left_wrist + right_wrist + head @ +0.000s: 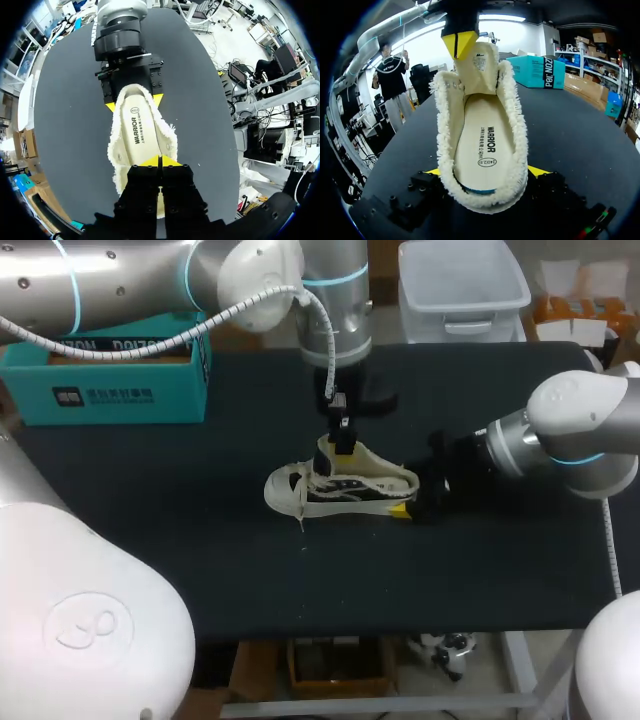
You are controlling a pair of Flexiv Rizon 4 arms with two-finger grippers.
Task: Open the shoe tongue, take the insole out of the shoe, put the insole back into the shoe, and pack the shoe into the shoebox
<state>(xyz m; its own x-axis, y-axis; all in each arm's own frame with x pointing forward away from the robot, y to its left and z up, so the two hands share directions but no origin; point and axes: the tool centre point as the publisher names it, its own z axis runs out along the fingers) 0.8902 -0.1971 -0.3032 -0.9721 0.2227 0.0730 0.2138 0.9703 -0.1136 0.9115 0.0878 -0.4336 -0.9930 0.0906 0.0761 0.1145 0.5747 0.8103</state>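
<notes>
The left gripper [159, 161] is shut and empty by the raised tongue [481, 65] of the fleece-lined sneaker [340, 488]; the right gripper [485, 172] clamps its heel from both sides; the insole [485, 135] lies inside.

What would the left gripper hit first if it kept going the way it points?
Probably the insole inside the shoe; the left gripper points down into its opening, shut and empty. Depth is unclear.

The head view is dim and soft: the black worktop [150, 540] swallows shadows, the pale shoe [340, 485] stands out brightly, and the white robot casing [90, 630] on the shoe's near side is out of focus. Both wrist views bend strongly toward their black rims, and in the right one light glares white behind the shoe.
</notes>
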